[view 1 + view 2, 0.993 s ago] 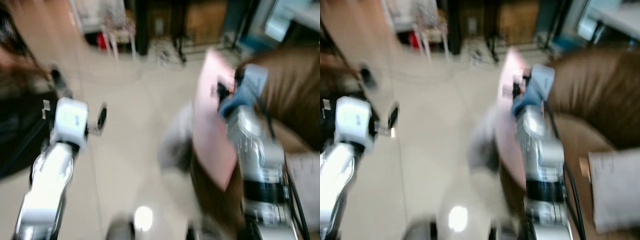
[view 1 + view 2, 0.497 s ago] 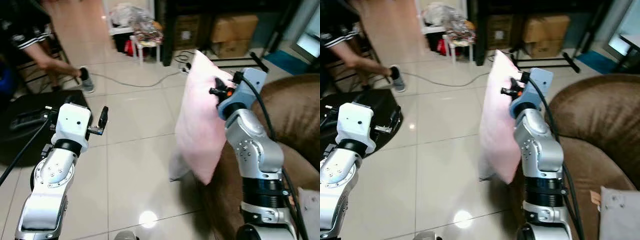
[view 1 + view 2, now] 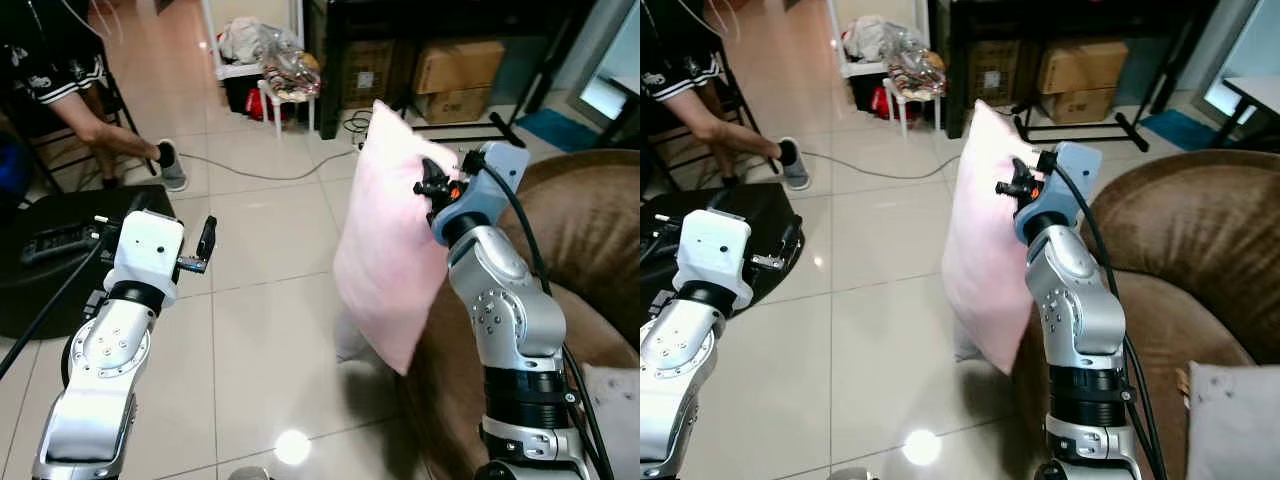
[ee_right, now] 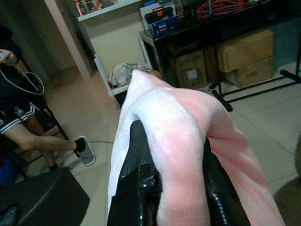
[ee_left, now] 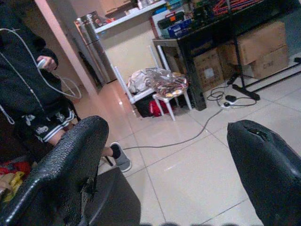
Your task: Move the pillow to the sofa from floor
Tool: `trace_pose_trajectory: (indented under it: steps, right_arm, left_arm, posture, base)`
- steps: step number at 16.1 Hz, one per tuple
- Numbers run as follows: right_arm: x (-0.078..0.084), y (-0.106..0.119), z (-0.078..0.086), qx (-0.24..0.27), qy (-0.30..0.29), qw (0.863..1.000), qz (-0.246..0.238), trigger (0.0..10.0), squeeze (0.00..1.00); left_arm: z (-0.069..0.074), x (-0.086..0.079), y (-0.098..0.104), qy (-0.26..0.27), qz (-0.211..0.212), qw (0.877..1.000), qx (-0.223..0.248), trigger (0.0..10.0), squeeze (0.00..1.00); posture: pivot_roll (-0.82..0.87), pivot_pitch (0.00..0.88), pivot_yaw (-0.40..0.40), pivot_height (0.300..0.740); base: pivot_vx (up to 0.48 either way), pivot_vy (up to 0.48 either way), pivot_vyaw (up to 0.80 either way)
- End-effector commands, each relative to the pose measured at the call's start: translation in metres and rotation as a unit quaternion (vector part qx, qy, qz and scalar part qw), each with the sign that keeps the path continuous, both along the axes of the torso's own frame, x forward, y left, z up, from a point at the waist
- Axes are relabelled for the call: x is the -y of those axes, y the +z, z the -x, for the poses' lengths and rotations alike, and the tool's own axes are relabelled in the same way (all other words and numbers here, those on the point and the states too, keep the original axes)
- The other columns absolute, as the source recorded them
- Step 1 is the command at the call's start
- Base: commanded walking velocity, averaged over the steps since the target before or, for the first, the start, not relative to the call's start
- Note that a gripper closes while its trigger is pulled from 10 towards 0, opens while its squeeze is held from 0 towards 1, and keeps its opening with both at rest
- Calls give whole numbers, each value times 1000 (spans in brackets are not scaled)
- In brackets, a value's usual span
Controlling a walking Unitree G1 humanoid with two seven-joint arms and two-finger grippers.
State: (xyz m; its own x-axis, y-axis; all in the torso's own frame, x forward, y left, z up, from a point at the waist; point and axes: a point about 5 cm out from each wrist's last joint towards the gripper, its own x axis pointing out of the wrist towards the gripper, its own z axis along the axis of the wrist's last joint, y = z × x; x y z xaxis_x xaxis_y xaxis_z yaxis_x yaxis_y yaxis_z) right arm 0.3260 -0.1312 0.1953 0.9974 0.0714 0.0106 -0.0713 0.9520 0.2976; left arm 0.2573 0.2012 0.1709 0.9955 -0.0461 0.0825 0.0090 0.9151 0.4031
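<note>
I'm holding the pink pillow [image 3: 392, 255] up in the air with my right gripper [image 4: 171, 160], arm raised in front of me. In the right wrist view my two black fingers [image 4: 138, 160] are pinching a fold of the top edge between them, closed on the fabric. The pillow is hanging down on edge from that grip, fully off the tiled floor [image 3: 260, 300], its lower corner dangling just beside the front edge of the brown sofa [image 3: 1200, 260]. It is not resting on the sofa; it is hanging over floor to the sofa's left.

My left gripper [image 5: 169, 160] is hovering out to my left at about chest height, fingers spread wide apart with nothing between them. Through the gap I'm seeing tile, a grey cable [image 5: 188, 139] and a small white stool [image 5: 167, 96].

A grey cushion [image 3: 1230, 425] is lying on the sofa seat near my right side. A person [image 3: 60, 80] in dark clothes is sitting at the far left, one shoe [image 3: 172, 168] on the floor. Cardboard boxes [image 3: 455, 75] are sitting under a black rack behind the pillow. A black ottoman [image 3: 750, 225] is standing on the floor under my left arm.
</note>
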Motion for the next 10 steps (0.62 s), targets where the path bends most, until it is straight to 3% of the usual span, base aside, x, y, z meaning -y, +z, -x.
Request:
trace_pose_trajectory:
  steps: [1, 2, 4, 7, 10]
  right_arm:
    - [2, 10, 2, 27, -9, 1000, 7, 10000, 0]
    - [3, 10, 1, 25, -12, 1000, 14, 10000, 0]
    - [-1, 10, 0, 27, 0, 1000, 15, 10000, 0]
    - [-3, 5, -1, 11, 13, 1000, 3, 10000, 0]
    - [-6, 4, 0, 7, 27, 1000, -5, 10000, 0]
  left_arm:
    - [-1, 3, -2, -4, -2, 1000, -1, 10000, 341]
    - [-1, 3, -2, -4, -2, 1000, 1, 10000, 341]
    - [-2, 6, -1, -5, 0, 1000, 6, 10000, 341]
    - [2, 5, 1, 1, 37, 999, 14, 10000, 325]
    - [3, 3, 0, 6, 16, 1000, 12, 10000, 329]
  posture:
    - [-30, 0, -10, 740]
    - [-28, 0, -11, 740]
    - [-26, 0, -16, 740]
    - [-20, 0, -23, 740]
    - [-7, 0, -35, 740]
  base:
    - [0, 0, 0]
    - [0, 0, 0]
    - [0, 0, -794]
    - [0, 0, -800]
    - [0, 0, 0]
